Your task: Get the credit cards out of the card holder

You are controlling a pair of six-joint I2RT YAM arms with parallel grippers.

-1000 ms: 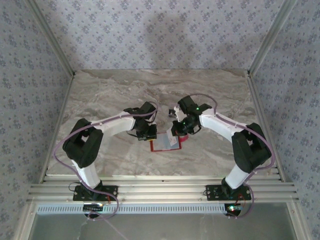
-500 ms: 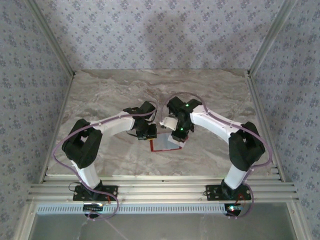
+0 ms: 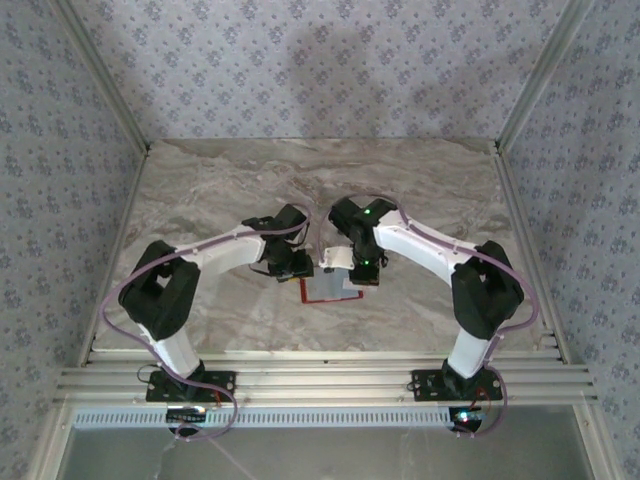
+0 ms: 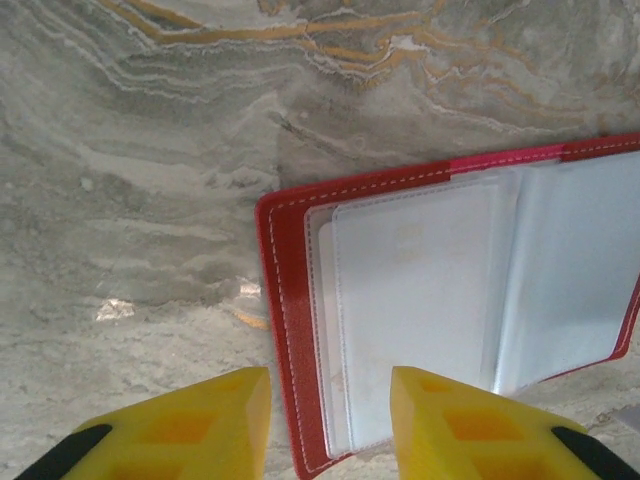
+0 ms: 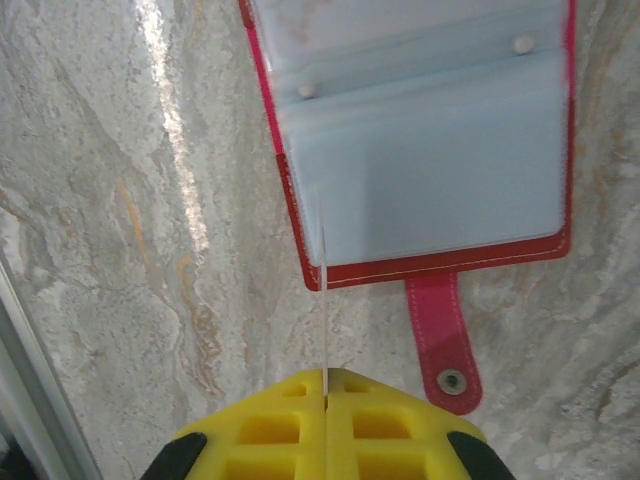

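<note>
The card holder (image 3: 332,291) lies open on the marble, red rim around pale clear pockets (image 4: 420,290). Its red tab (image 5: 440,335) with a snap dot sticks out toward my right gripper. My right gripper (image 5: 325,375) is shut on one thin whitish credit card (image 5: 324,290), seen edge-on, whose far end reaches over the holder's near left corner. My left gripper (image 4: 330,385) is open, its yellow fingers (image 4: 200,420) straddling the holder's stitched left edge (image 4: 282,320). Other cards are hidden inside the pockets or out of view.
The marble table (image 3: 200,200) runs out to metal frame rails (image 3: 300,365) at the near edge. Patterned walls close in the back and both sides. Both arms meet over the holder at the table's middle.
My right gripper has turned a good way round with the card in it. The left gripper has shifted slightly and has opened wider at the holder's edge.
</note>
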